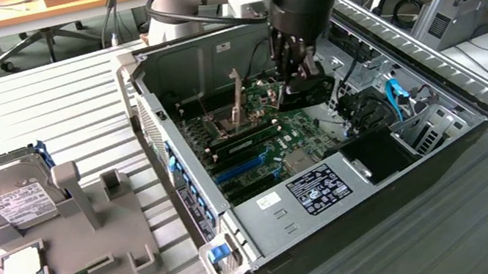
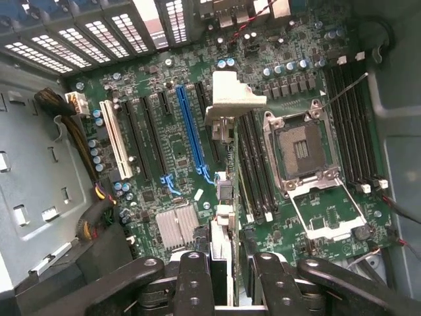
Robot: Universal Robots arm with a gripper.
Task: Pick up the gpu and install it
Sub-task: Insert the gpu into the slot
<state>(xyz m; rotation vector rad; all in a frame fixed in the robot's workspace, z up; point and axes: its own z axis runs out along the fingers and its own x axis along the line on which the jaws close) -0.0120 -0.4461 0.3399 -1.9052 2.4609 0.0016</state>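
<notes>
A: GPU (image 1: 240,100) location?
B: Held edge-on, upright, inside the open computer case (image 1: 242,245), above the motherboard (image 2: 197,131) slots.
A: Gripper (image 2: 227,276) status?
B: Jaws part-closed, clamped on the card's top edge.

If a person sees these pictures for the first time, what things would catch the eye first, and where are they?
First, the open computer case in the middle of the exterior view, with the arm's gripper reaching down inside it over the green motherboard. The gripper holds the gpu on edge between its fingers, above the slots. At the exterior view's left, a grey holder carries a silver hard drive.
</notes>
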